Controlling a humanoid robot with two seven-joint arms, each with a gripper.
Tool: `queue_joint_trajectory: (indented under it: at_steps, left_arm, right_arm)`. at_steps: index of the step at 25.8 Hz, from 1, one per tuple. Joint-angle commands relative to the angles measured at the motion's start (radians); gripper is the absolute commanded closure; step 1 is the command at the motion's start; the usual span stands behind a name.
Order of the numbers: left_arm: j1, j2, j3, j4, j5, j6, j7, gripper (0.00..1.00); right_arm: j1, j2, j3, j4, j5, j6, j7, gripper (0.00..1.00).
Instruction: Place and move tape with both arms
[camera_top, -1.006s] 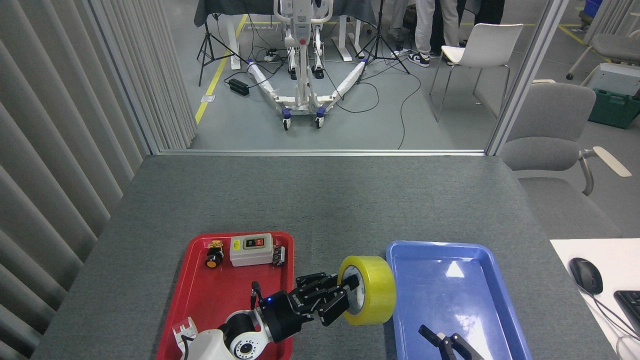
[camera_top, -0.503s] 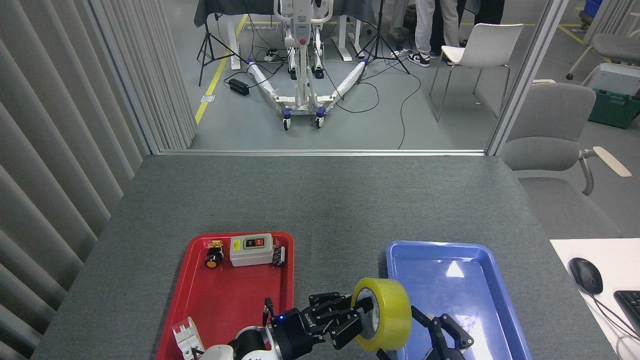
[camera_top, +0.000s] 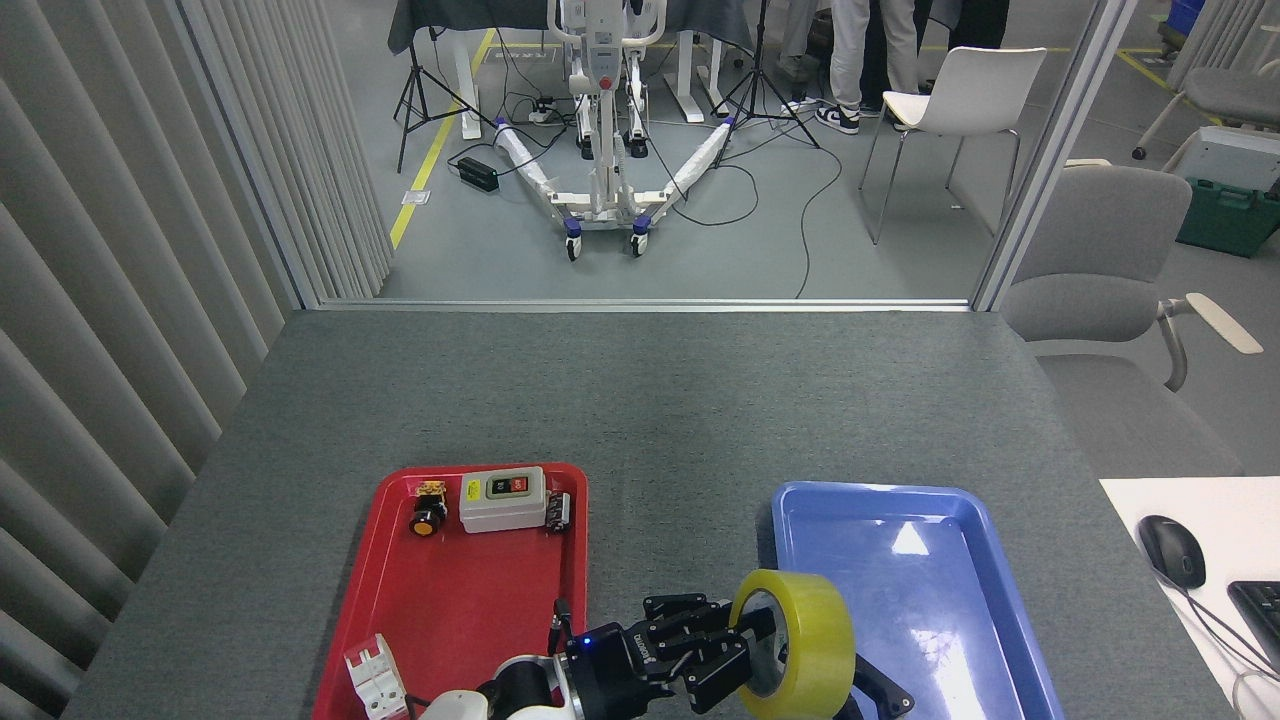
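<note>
- Left end effector (camera_top: 735, 650), black and multi-fingered with a small blue light, clamped on the tape (camera_top: 795, 645): fingers (camera_top: 700, 640) reaching into the white core and wrapped over the near rim.
- Tape held on edge, clear of the surface (camera_top: 640, 400), its open core facing left toward the holding end effector, its yellow band overlapping the left rim of the blue tray (camera_top: 960, 560) near the bottom of the view.
- Right end effector (camera_top: 875, 692) only partly seen: a dark finger poking out from behind the lower right of the roll, above the blue tray; impossible to tell whether spread or closed, or whether touching the roll.
- Red tray (camera_top: 450, 610) to the left of the blue one, apart from it, both on the grey surface.
- At the red tray's far edge, a grey switch box (camera_top: 502, 498) with a black and a red button, a small yellow-and-black push button (camera_top: 429, 510) just left of it, a small dark part (camera_top: 559, 510) just right of it.
- At the red tray's near left corner, a white plastic piece (camera_top: 366, 670).
- Off to the right, a mouse (camera_top: 1172, 550) and a keyboard corner (camera_top: 1262, 610) on a white desk.
</note>
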Motion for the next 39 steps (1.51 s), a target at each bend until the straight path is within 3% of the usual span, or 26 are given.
queue_joint_trajectory:
  at_steps: [1,3,4,7,10,14,21,25,29,32,35,39]
  left_arm:
    - [0.0,-0.004,-0.002,0.001,0.0,0.0,-0.003,1.0]
    - [-0.001,-0.004,-0.002,0.001,0.0,0.0,-0.011,0.98]
    - [-0.001,-0.004,-0.002,0.0,0.0,0.0,-0.011,0.91]
    - [-0.001,-0.004,0.001,0.001,0.008,0.0,-0.008,0.37]
    - [0.0,-0.004,0.005,0.003,0.011,0.0,-0.006,0.1]
    - [-0.001,0.002,0.041,0.003,0.02,0.0,0.004,0.05]
    - [0.003,0.016,0.372,0.011,0.021,0.0,-0.006,0.05]
    - [0.011,0.096,0.507,-0.003,-0.051,0.006,0.004,0.05]
    - [0.105,0.107,0.633,-0.126,-0.376,0.213,0.069,0.05]
    - [0.197,0.096,0.642,-0.242,-0.563,0.383,0.173,0.04]
    - [0.257,0.087,0.642,-0.264,-0.577,0.505,0.233,0.02]
    - [0.332,0.071,0.64,-0.322,-0.578,0.557,0.296,0.02]
  right_arm:
    - [0.001,0.001,0.005,-0.001,0.0,-0.001,0.0,0.24]
    - [0.004,0.0,0.005,-0.001,0.0,-0.001,0.0,0.38]
    - [0.007,0.0,0.005,-0.001,0.0,-0.001,0.0,0.43]
    - [0.022,-0.006,-0.004,-0.004,0.0,-0.001,0.0,0.58]
    - [0.041,-0.028,-0.012,-0.007,0.0,-0.001,-0.002,0.69]
    - [0.068,-0.04,-0.047,-0.008,-0.002,-0.003,-0.003,0.78]
    - [0.074,-0.057,-0.087,-0.008,-0.003,0.015,0.005,0.88]
    - [0.07,-0.063,-0.119,-0.007,-0.002,0.19,0.075,0.89]
    - [-0.001,-0.075,-0.116,0.009,-0.003,0.459,0.256,0.86]
    - [-0.055,-0.085,-0.106,0.033,-0.006,0.595,0.406,0.86]
    - [-0.133,-0.108,-0.093,0.084,-0.077,0.654,0.54,0.86]
    - [-0.233,-0.112,-0.027,0.182,-0.178,0.692,0.716,0.84]
